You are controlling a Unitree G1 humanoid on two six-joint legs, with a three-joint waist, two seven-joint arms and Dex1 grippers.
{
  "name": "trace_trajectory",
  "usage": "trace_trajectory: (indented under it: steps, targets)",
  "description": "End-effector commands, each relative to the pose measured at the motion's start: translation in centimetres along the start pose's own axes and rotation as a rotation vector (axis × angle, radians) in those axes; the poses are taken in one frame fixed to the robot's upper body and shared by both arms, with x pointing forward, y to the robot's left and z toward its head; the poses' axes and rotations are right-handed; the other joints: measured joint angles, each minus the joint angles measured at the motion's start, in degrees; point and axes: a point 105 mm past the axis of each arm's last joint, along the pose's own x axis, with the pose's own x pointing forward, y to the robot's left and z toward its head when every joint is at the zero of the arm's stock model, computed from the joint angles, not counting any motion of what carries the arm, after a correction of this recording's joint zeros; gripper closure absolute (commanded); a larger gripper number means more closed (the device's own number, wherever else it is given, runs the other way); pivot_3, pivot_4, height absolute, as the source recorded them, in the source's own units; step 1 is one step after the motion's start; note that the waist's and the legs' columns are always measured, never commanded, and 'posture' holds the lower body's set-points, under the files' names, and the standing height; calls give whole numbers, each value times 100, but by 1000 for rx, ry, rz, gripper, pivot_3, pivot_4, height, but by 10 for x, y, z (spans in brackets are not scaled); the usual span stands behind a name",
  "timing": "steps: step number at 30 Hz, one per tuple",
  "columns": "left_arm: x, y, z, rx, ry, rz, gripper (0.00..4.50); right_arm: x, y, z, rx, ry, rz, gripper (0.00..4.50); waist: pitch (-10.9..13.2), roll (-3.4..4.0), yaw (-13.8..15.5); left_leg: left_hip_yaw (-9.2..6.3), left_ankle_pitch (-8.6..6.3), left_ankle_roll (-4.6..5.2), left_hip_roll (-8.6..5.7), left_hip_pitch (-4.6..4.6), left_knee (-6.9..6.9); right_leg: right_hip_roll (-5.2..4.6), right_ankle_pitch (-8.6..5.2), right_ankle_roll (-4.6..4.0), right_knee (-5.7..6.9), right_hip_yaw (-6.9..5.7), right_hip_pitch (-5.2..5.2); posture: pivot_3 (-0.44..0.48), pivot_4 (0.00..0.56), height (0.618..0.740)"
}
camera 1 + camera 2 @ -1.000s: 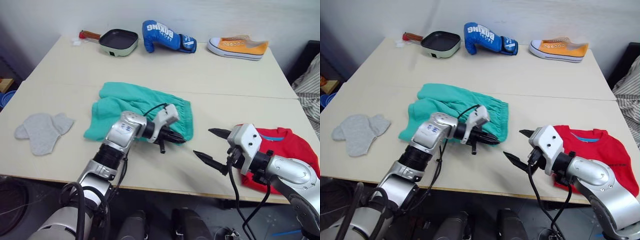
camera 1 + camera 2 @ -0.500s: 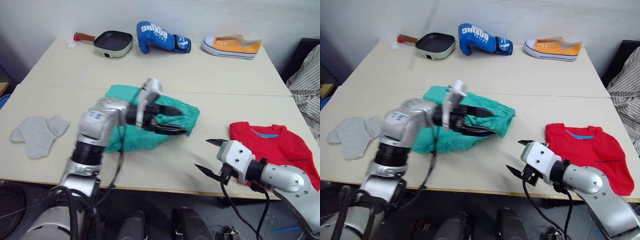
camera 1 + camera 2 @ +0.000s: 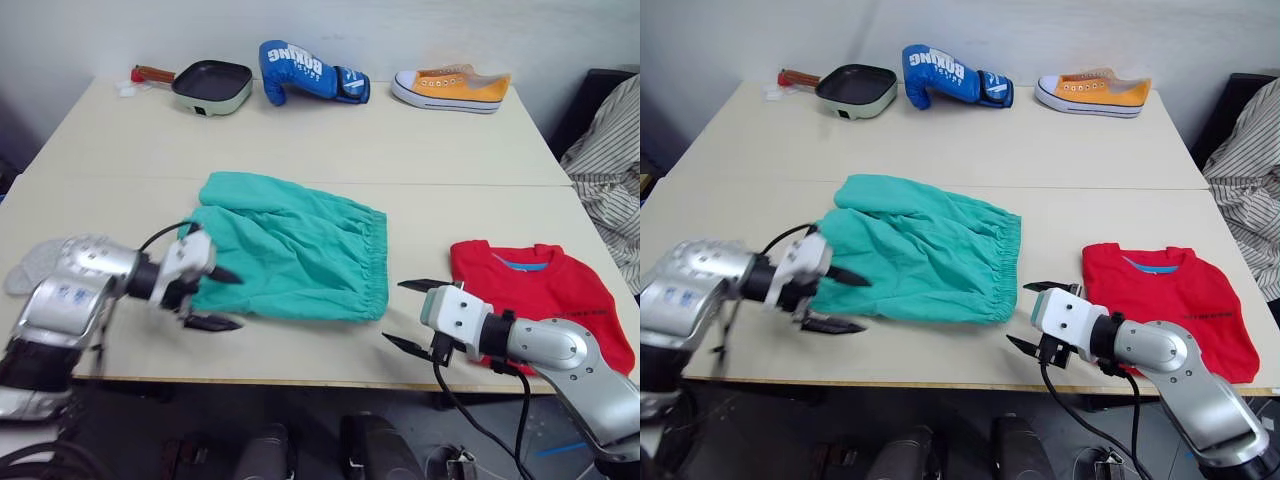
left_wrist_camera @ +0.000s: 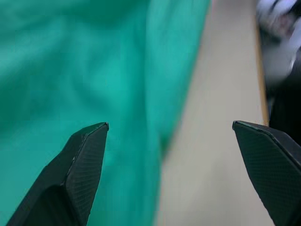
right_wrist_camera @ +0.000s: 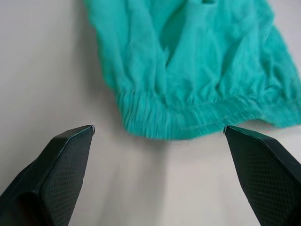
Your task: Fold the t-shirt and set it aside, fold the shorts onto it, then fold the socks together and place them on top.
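**Shorts spread flat, ready for folding**

Centre of the table [image 3: 300,150]: teal-green shorts [image 3: 290,255], laid out flat, used below as the landmark. Gathered waistband along the shorts' right edge, leg ends toward the left.

At the shorts' lower-left corner: left gripper [image 3: 218,298], fingers spread wide and empty, one tip over the fabric edge, the other over bare tabletop just beside it. Just off the lower-right waistband corner: right gripper [image 3: 412,315], fingers likewise parted and empty, near the hem but not touching, as confirmed in the right wrist view.

To the right of the shorts: red t-shirt [image 3: 545,300], folded into a compact shape, blue neck label showing, well apart from the waistband. To the far left of the shorts: grey socks [image 3: 25,270], largely hidden behind the left arm.

Beyond the shorts, along the far table edge: small pan [image 3: 210,85], blue boxing glove [image 3: 305,72], orange sneaker [image 3: 450,90].

Step judged in hand: second stage, folding the shorts; t-shirt apparently done, socks untouched. Next move likely to require closing each gripper on its near corner, then carrying the fabric over evenly.
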Motion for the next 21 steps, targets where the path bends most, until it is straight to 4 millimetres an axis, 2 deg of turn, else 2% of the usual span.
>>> trace_trajectory:
  steps: [1, 4, 9, 10, 12, 15, 21]
  targets:
    - [-21, 6, -12, 115, 72, 100, 73, 8, 0, 6, -52, -41, 20, 0, 0, 1, 65, -3, 0, 2, -3, 2, 2, -5, 0, 0, -1, -1, 5, 0, 150, 740]
    - [-26, 16, -28, 172, 141, 199, 73, 21, -2, 3, -58, -52, 7, 0, 0, 1, 125, 2, -14, 27, -10, 42, 2, -15, 0, 0, -6, 5, 45, 0, 150, 740]
    - [-24, 36, -44, 216, 192, 324, 73, 36, -7, -8, -146, -18, -4, 0, 0, 1, 122, 9, -20, 25, -11, 36, -4, -15, 0, 0, 5, 3, 27, 0, 150, 740]
    - [-23, 40, -49, 217, 205, 338, 27, 37, -7, -11, -160, -11, -5, 180, -1, 1, 119, 12, -20, 25, -12, 34, -4, -15, 0, 0, 6, 3, 23, 0, 150, 740]
    - [-19, 45, -54, 219, 210, 349, 0, 39, -11, -12, -151, -18, -27, 619, -1, 1, 128, 14, -20, 25, -12, 32, -5, -14, 1, 1, 14, 1, 23, 0, 150, 740]
    - [-13, 51, -57, 204, 189, 365, 587, 41, -19, -10, -147, -29, -56, 1682, -5, 8, 121, 19, -19, 23, -11, 36, -1, -15, 1, 2, 14, 1, 28, 0, 150, 740]
    - [-4, 49, -61, 149, 159, 312, 2470, 36, -23, -11, -149, -30, -64, 3817, -11, 19, 125, 22, -16, 21, -11, 49, 2, -15, 1, 2, 14, 2, 35, 0, 150, 740]
